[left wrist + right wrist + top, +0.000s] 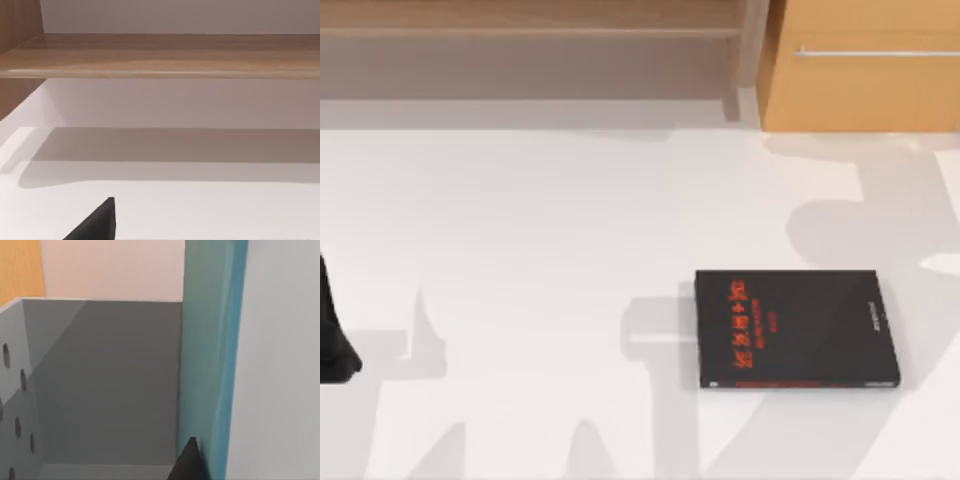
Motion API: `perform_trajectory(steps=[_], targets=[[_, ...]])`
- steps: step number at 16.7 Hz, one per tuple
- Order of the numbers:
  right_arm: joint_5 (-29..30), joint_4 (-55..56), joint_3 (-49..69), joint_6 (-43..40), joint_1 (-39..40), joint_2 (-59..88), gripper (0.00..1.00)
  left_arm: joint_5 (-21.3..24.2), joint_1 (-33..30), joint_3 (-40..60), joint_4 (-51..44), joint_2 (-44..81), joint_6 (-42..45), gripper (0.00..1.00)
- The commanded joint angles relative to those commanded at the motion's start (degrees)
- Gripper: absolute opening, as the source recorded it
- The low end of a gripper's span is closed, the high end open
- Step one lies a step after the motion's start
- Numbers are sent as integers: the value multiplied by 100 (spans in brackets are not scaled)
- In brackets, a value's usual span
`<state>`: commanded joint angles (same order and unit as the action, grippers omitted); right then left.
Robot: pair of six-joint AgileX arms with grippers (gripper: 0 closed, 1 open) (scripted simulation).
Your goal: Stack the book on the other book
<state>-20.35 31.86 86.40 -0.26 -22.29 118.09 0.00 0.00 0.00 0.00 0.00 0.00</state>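
Stacking not yet done: the black book lies flat on the table with nothing on top. In the right wrist view the teal book stands upright right beside the right gripper's fingertip, inside a grey bin; whether the fingers clamp it, I cannot tell. Left arm parked at the table's left edge.

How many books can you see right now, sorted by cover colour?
Black, thin rectangular book with red lettering, flat on the white table: 1
Teal-blue, thick book, upright, by the right gripper's fingertip in the right wrist view: 1
Total: 2
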Motion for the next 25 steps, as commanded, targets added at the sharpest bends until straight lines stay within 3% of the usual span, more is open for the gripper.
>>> perform_trajectory(steps=[8,12,17,25], targets=[[5,-65,-84,60,-1,-156,0,0,0,0,0,0,0,100],[495,-226,-221,861,119,-908,0,0,0,0,0,0,0,100],[1677,-447,-326,3187,930,-2529,0,0,0,0,0,0,0,100],[3895,-1014,-1335,8264,3434,-4520,0,0,0,0,0,0,0,100]])
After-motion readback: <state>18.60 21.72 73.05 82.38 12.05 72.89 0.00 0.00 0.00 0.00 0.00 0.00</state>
